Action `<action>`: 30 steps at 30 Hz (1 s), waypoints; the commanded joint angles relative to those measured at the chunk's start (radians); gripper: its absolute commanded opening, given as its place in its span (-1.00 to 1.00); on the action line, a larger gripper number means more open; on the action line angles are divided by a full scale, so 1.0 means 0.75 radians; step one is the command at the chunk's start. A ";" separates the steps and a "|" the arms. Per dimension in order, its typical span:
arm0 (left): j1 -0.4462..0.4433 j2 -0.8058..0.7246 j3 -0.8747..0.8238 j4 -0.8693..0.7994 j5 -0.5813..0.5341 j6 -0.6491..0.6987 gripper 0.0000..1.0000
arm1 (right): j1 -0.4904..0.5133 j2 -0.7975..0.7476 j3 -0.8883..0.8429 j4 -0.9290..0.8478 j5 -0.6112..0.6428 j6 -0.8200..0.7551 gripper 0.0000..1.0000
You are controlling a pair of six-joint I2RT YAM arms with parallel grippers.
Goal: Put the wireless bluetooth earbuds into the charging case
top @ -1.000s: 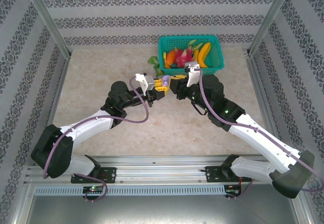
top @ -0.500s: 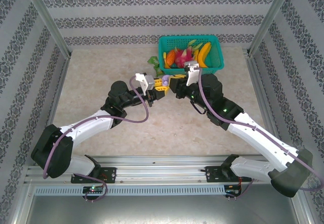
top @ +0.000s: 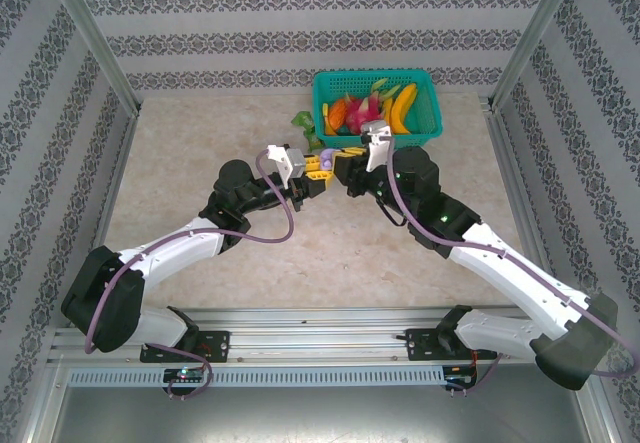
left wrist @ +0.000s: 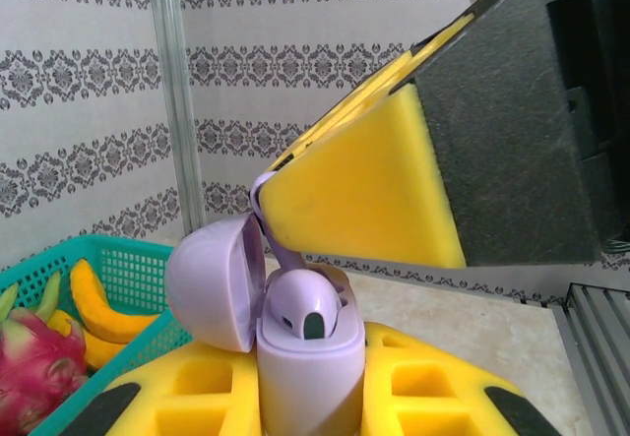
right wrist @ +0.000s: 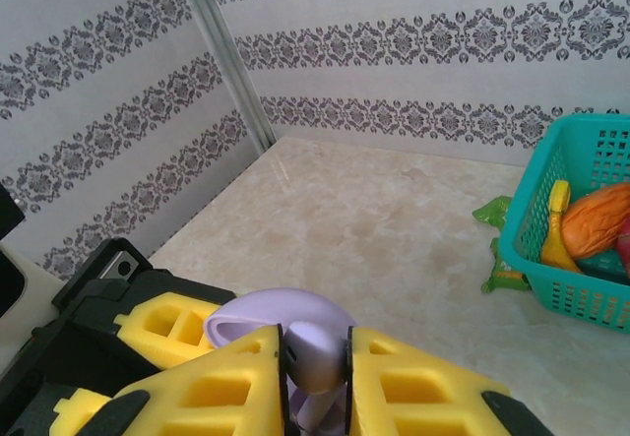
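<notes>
Both arms reach out from the near edge of the surface (top: 200, 153). Their elbows are swung wide to the sides and their forearms angle inward, so the two wrists meet nose to nose over the middle, just in front of a teal basket (top: 434, 103) of toy fruit.

The left claw (top: 316, 168) points to the right and up. It is clenched around the body of a small purple charging case (left wrist: 307, 387), which stands upright between its yellow foam fingers. The case's lid (left wrist: 212, 283) is flipped open and hangs to one side.

The right claw (top: 347, 158) comes in from the opposite side, tilted down toward the case. Its wrist view shows the two yellow pads (right wrist: 236, 377) pinched tight on a purple earbud (right wrist: 313, 349), with the open lid showing just behind them.

In the left wrist view, the tip of the right claw's finger sits directly above the open mouth of the case. The rounded purple body of another earbud rests in that opening, and the stem of the held earbud reaches down toward the case. The held earbud is not yet fully seated in its slot.

Both claws and the case are held up off the surface. A green item (top: 303, 121) lies on the surface just left of the basket.
</notes>
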 commanded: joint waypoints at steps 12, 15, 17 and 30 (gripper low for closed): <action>-0.018 -0.012 0.074 0.067 -0.012 -0.020 -1.00 | 0.107 0.028 -0.005 -0.092 0.052 -0.163 -0.60; -0.018 -0.007 0.076 0.066 -0.015 -0.021 -1.00 | 0.107 0.016 -0.002 -0.093 0.088 -0.144 -0.40; -0.019 -0.005 0.074 0.065 -0.018 -0.021 -1.00 | 0.100 0.003 0.007 -0.101 0.122 -0.121 -0.26; -0.019 0.003 0.058 0.067 -0.027 -0.025 -1.00 | -0.032 -0.178 0.014 -0.124 0.088 0.060 0.15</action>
